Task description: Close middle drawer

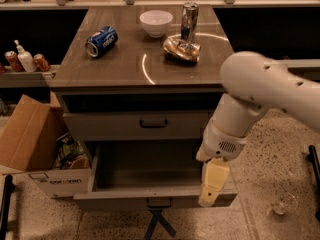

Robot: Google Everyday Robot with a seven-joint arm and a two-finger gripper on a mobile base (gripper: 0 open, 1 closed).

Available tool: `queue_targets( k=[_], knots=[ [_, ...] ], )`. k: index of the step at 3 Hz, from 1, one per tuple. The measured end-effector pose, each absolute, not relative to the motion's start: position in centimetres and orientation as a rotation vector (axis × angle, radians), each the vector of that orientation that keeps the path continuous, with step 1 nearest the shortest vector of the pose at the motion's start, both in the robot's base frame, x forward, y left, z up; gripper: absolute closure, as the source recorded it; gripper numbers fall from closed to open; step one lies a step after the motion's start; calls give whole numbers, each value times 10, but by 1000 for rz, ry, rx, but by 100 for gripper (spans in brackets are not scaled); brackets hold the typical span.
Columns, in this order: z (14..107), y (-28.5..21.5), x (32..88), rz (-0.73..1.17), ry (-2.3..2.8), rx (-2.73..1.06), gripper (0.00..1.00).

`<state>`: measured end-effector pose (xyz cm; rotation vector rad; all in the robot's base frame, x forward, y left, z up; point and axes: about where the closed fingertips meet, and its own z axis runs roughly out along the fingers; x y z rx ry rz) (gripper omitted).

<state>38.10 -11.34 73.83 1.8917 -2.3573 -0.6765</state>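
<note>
1. Middle drawer (116, 200) at lower centre of frame, pulled well out, its front panel nearest the camera.
2. End effector (213, 183) right of lower centre, at the drawer's right front corner, overlapping the front edge. Cannot tell how far open, or whether it grips anything.
3. Counter (120, 66), upper centre: blue can (101, 41) on its side, white bowl (156, 22), upright silver can (189, 15).
4. Cardboard box (30, 134) at left edge.
</note>
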Motion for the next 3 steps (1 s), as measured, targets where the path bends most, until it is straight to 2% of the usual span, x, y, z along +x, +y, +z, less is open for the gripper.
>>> queue_targets(
  k=[1,2,3],
  knots=[
    [673,-118,372,-703,-2344,1787,42],
    [602,-135,358,-694,-2384,1675,72],
    [509,-166,344,-738,-2445,1573,96]
  ],
)
